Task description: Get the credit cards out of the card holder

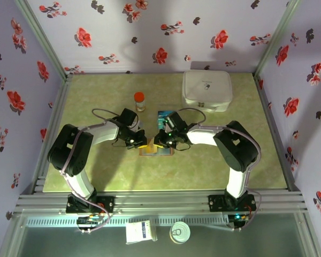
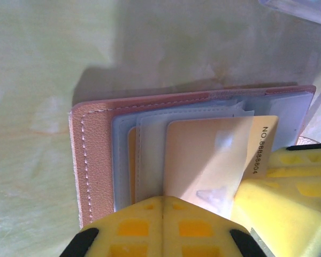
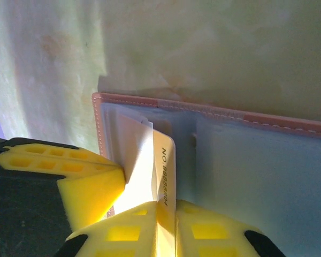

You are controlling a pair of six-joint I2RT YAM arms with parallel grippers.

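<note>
Low in the right wrist view, was closing the right gripper (image 3: 166, 214) on a yellow card (image 3: 163, 160) lettered "NO." plus characters ending 804, partly out of the wallet (image 3: 257, 160). Pressed the left gripper (image 2: 161, 209) together over the wallet's lower edge; could not tell on what. Found the wallet open mid-frame from above, a teal card (image 1: 165, 115) just above.

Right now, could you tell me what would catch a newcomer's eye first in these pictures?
At mid-table the left gripper pinches the edge of the open brown card holder. The right gripper is closing on an orange-yellow card printed with a number, partly out of its grey-blue pocket. Behind them lie a teal card, an orange-capped jar and, at the back right, a white case.
</note>
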